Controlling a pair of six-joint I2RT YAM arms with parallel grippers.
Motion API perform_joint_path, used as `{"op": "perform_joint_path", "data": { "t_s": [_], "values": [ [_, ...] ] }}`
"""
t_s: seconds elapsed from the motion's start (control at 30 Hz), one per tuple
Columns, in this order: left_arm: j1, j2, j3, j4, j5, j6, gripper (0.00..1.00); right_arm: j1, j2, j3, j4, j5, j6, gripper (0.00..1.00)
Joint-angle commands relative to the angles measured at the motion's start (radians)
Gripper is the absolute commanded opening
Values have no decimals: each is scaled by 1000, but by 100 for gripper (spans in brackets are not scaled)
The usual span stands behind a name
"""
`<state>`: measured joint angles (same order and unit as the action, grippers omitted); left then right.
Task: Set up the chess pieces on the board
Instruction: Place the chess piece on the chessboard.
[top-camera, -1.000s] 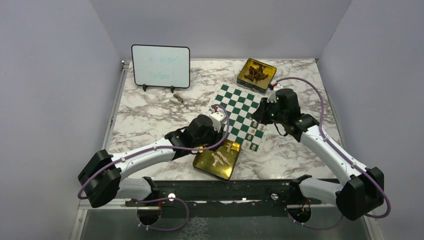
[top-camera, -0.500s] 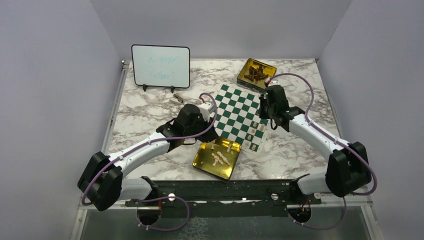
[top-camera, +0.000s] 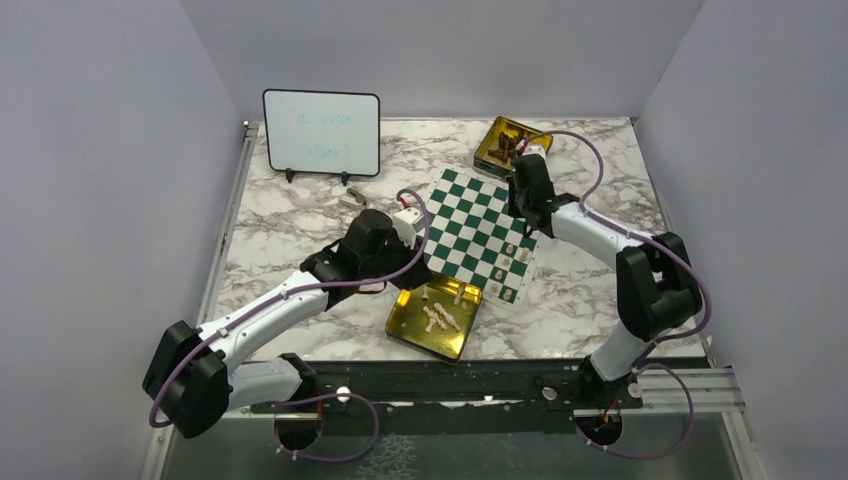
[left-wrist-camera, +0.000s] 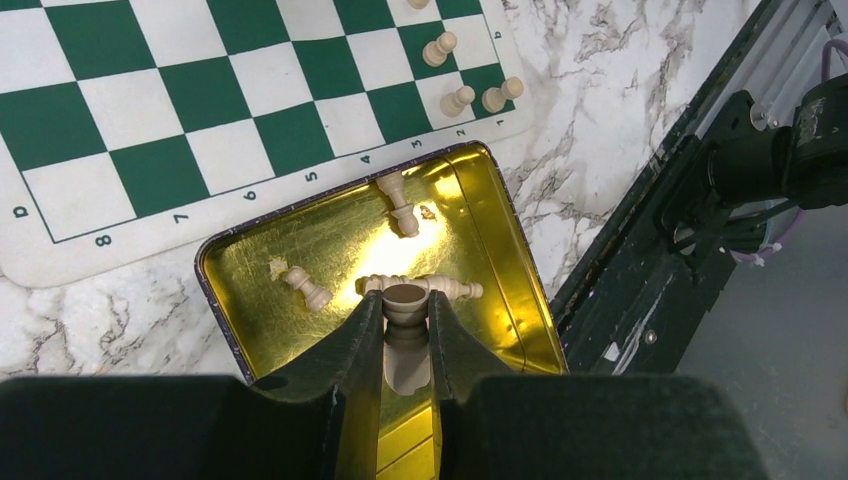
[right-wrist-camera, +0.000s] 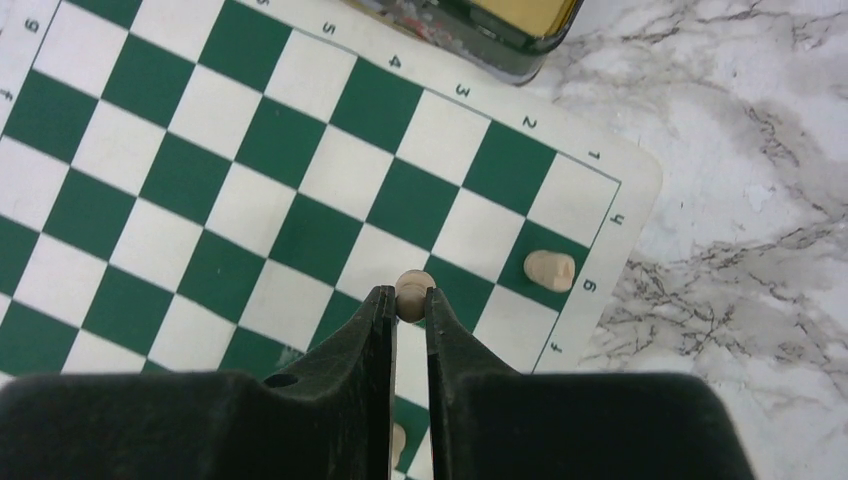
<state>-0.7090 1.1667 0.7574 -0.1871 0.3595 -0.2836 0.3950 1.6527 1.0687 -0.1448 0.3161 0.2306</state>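
A black metal rail (top-camera: 450, 385) runs along the near edge. Just beyond it, on the grey-veined marble table (top-camera: 290, 230), lies a square gold tin (left-wrist-camera: 330, 235), mirror-bright inside with a dark rim. A few cream chess pieces (left-wrist-camera: 307, 288) lie on their sides in it.

The left gripper (left-wrist-camera: 405, 305) hangs over this tin, jaws drawn close on a turned cream piece (left-wrist-camera: 405, 350) (matt, like bare wood, its round end facing the camera).

The tin's far rim meets the board (left-wrist-camera: 160, 110), a thin flat mat of dark green and white checks. Its white border is printed with 8, 7, 6, 5, 4, 3 and some letters. Several small cream pieces (left-wrist-camera: 458, 99) sit on squares at its near corner.

Farther on, the right gripper (right-wrist-camera: 408, 300) is over the board, its jaws pinched narrowly on a round-headed pawn (right-wrist-camera: 414, 284). Beside it a lone cream piece (right-wrist-camera: 549, 269) rests on the green square by the letter g.

A second gold tin (top-camera: 487, 140) with dark brown pieces (top-camera: 508, 148) sits by the board's far corner. At far left stands a black-framed whiteboard (top-camera: 321, 133); its faint green writing is unreadable.
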Motion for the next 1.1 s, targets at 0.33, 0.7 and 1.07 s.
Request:
{"op": "perform_joint_path", "data": {
  "t_s": [0.33, 0.7, 1.07],
  "values": [
    [0, -64, 2, -20, 34, 43, 15, -75, 181, 176, 7, 61, 33, 18],
    [1, -59, 4, -22, 13, 45, 15, -137, 222, 180, 19, 2, 34, 18],
    [1, -60, 3, -23, 15, 43, 15, -153, 252, 188, 26, -38, 42, 18]
  ]
}}
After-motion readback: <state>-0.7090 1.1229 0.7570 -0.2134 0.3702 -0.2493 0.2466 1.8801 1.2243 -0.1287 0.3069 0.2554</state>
